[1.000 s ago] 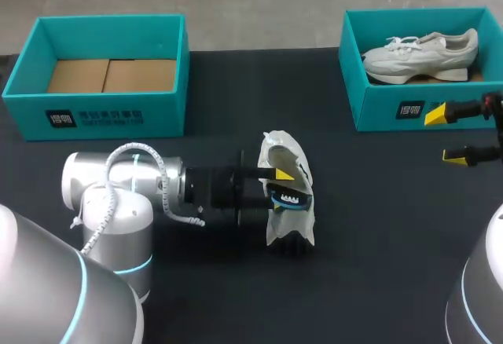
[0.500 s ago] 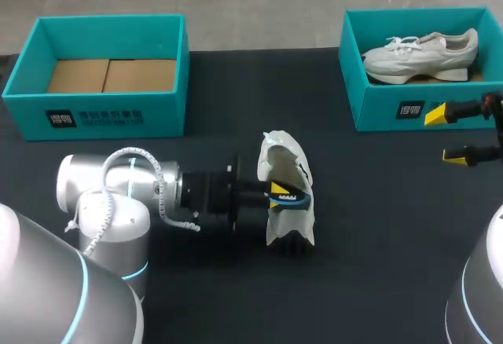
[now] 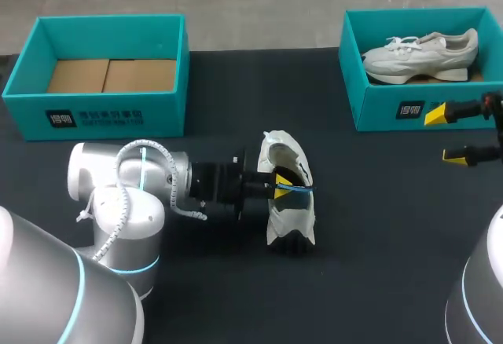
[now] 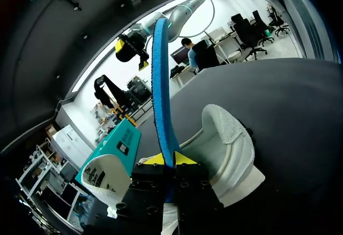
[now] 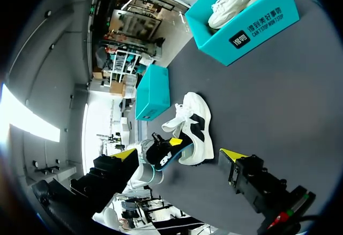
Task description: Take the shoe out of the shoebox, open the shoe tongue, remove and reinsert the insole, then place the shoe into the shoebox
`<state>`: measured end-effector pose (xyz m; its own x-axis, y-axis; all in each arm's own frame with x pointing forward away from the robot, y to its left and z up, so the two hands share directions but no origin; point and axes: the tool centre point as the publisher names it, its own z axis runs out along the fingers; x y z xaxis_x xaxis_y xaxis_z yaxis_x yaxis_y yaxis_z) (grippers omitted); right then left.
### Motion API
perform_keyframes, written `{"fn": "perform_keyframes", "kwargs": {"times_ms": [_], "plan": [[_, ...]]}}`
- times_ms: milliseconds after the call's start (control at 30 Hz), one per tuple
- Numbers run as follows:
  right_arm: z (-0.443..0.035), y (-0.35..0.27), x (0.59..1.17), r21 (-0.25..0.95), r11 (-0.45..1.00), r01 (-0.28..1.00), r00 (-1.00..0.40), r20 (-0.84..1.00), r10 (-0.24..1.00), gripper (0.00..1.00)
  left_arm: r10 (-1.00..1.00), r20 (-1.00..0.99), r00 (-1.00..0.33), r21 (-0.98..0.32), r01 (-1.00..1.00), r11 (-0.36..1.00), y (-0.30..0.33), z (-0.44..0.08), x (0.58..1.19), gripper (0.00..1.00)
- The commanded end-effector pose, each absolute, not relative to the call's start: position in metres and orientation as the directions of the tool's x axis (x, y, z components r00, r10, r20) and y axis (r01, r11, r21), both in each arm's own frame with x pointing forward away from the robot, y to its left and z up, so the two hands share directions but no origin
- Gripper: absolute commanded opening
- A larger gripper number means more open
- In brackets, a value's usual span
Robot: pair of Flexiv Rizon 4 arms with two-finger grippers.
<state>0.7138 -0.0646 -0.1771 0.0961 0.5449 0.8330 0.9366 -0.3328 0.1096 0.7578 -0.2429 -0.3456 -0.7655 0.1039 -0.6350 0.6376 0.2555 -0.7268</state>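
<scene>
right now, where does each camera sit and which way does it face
Head view: fixed above and behind the robot, looking down on the table; left arm at the shoe, right gripper at the side.
Left wrist view: on the left wrist, looking along the left gripper, shut on the blue insole.
Right wrist view: on the right wrist, facing across the table past the open right gripper.
Shared: all three show the shoe.
</scene>
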Motion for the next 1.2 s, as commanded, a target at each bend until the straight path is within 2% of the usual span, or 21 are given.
{"fn": "perform_keyframes", "kwargs": {"times_ms": [33, 100, 167, 233, 300, 433, 500, 533, 1167, 1200], "plan": [[-0.177, -0.065, 0.712, 0.110, -0.335, 0.936, 0.098, 0.831, 0.547, 1.00, 0.096, -0.624, -0.775, -0.733, 0.623, 0.273, -0.246, -0.350, 0.759, 0.00], [-0.177, -0.065, 0.712, 0.110, -0.335, 0.936, 0.098, 0.831, 0.547, 1.00, 0.091, -0.621, -0.779, -0.738, 0.619, 0.268, -0.246, -0.349, 0.756, 0.00], [-0.177, -0.065, 0.712, 0.110, -0.335, 0.936, 0.098, 0.831, 0.547, 1.00, 0.091, -0.622, -0.778, -0.741, 0.622, 0.252, -0.247, -0.344, 0.749, 0.41], [-0.177, -0.065, 0.712, 0.110, -0.335, 0.936, 0.098, 0.831, 0.547, 1.00, 0.090, -0.632, -0.769, -0.736, 0.633, 0.238, -0.246, -0.336, 0.741, 0.45], [-0.177, -0.065, 0.712, 0.110, -0.335, 0.936, 0.098, 0.831, 0.547, 1.00, 0.092, -0.642, -0.761, -0.731, 0.644, 0.225, -0.245, -0.328, 0.734, 0.42], [-0.177, -0.065, 0.712, 0.110, -0.335, 0.936, 0.098, 0.831, 0.547, 1.00, 0.105, -0.648, -0.755, -0.724, 0.653, 0.224, -0.244, -0.326, 0.728, 0.27], [-0.177, -0.065, 0.712, 0.110, -0.335, 0.936, 0.098, 0.831, 0.547, 1.00, 0.109, -0.644, -0.757, -0.725, 0.649, 0.229, -0.244, -0.330, 0.730, 0.15], [-0.177, -0.065, 0.712, 0.110, -0.335, 0.936, 0.098, 0.831, 0.547, 1.00, 0.110, -0.641, -0.759, -0.726, 0.647, 0.233, -0.244, -0.332, 0.731, 0.00], [-0.177, -0.065, 0.712, 0.110, -0.335, 0.936, 0.098, 0.831, 0.547, 1.00, 0.134, -0.654, -0.745, -0.688, 0.658, 0.305, -0.257, -0.356, 0.769, 0.00], [-0.177, -0.065, 0.712, 0.110, -0.335, 0.936, 0.098, 0.831, 0.547, 1.00, 0.127, -0.654, -0.746, -0.691, 0.657, 0.302, -0.256, -0.354, 0.768, 0.02]]}}
